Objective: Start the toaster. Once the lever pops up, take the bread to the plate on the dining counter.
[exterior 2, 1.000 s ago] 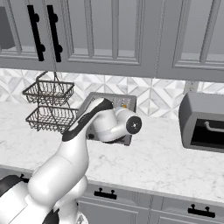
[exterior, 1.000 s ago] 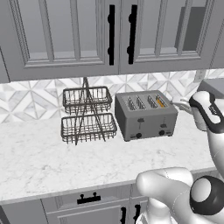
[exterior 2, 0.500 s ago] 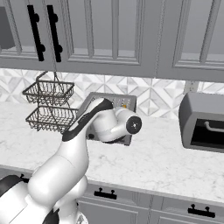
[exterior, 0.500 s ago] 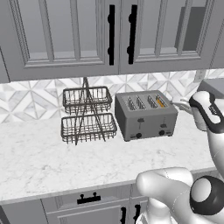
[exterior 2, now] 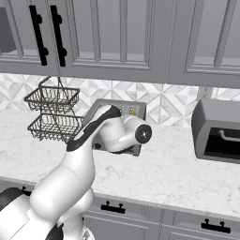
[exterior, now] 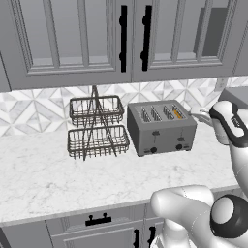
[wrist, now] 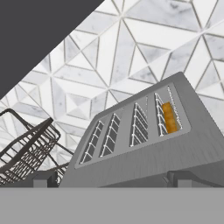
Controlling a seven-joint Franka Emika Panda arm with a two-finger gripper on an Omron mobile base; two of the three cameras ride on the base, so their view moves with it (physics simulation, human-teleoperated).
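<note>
The grey four-slot toaster (exterior: 161,127) stands on the marble counter against the tiled wall. The arm covers part of the toaster (exterior 2: 123,108) in the right base view. The orange bread (exterior: 178,113) sits low in its rightmost slot. In the hand view I look down on the toaster (wrist: 144,148) top, with the bread (wrist: 169,117) in the far right slot. My gripper (exterior: 197,115) hovers just right of the toaster, level with its top. My gripper (wrist: 113,180) is open with nothing between its fingertips (wrist: 183,177). The plate and dining counter are out of view.
A two-tier wire basket rack (exterior: 95,128) stands just left of the toaster. A dark boxy appliance (exterior 2: 218,131) sits further right on the counter. Upper cabinets (exterior: 97,38) hang overhead. Bare marble counter (exterior: 58,179) stretches in front.
</note>
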